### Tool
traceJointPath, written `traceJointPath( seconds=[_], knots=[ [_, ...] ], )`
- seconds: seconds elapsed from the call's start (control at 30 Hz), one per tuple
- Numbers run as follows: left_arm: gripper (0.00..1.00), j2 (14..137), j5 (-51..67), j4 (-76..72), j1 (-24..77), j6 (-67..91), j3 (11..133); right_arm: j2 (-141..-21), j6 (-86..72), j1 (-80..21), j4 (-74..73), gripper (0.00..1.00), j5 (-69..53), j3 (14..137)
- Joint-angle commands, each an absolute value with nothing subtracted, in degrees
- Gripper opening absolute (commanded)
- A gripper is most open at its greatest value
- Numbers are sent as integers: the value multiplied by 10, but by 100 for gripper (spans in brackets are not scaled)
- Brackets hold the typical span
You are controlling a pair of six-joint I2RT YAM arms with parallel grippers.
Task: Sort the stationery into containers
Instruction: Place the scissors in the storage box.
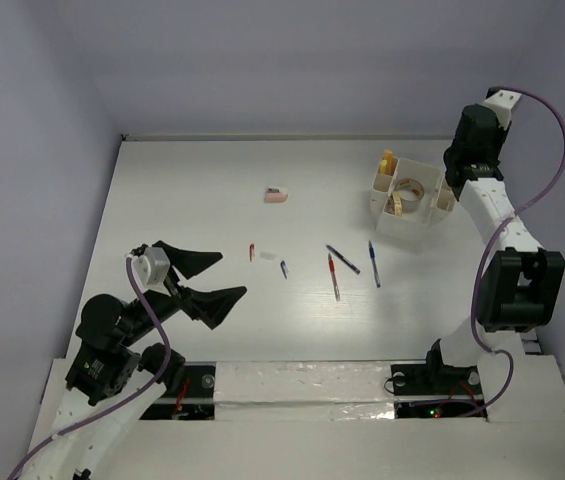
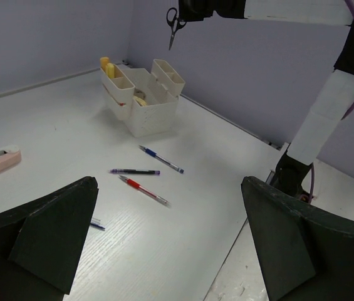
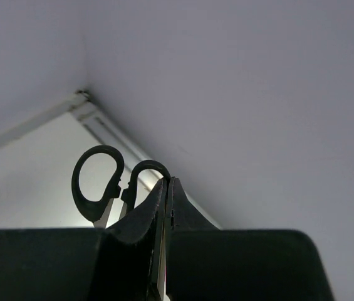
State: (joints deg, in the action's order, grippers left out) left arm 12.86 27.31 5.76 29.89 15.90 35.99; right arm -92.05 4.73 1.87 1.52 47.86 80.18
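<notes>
My right gripper (image 3: 166, 183) is shut on the black-handled scissors (image 3: 97, 183). In the left wrist view the scissors (image 2: 172, 25) hang blades down, high above the cream-white organizer (image 2: 155, 110). That organizer (image 1: 420, 215) stands at the far right and holds yellow blocks (image 1: 388, 159) and tape rolls (image 1: 408, 188). A red pen (image 1: 333, 276), a dark pen (image 1: 342, 259) and a blue pen (image 1: 374, 263) lie mid-table. A pink block (image 1: 276, 196) lies farther back. My left gripper (image 1: 234, 274) hovers open and holds nothing, near the front left.
A short red piece (image 1: 252, 252), a small white item (image 1: 268, 256) and a short blue pen (image 1: 283, 268) lie just right of my left fingers. Grey walls close the table at the back and on both sides. The right arm (image 1: 507, 240) arches along the right edge.
</notes>
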Motion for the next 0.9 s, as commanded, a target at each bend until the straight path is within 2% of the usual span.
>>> traceJointPath(
  seconds=[0.0, 0.13, 0.3, 0.87],
  knots=[
    [99, 117, 259, 45, 309, 157, 365, -935, 147, 19, 65, 0, 544, 822],
    [99, 113, 254, 46, 316, 158, 365, -953, 173, 19, 78, 0, 549, 816],
    [99, 117, 251, 46, 321, 158, 365, -963, 125, 14, 53, 0, 534, 801],
    [99, 136, 251, 45, 321, 157, 365, -1019, 146, -16, 153, 0, 545, 766]
  ],
)
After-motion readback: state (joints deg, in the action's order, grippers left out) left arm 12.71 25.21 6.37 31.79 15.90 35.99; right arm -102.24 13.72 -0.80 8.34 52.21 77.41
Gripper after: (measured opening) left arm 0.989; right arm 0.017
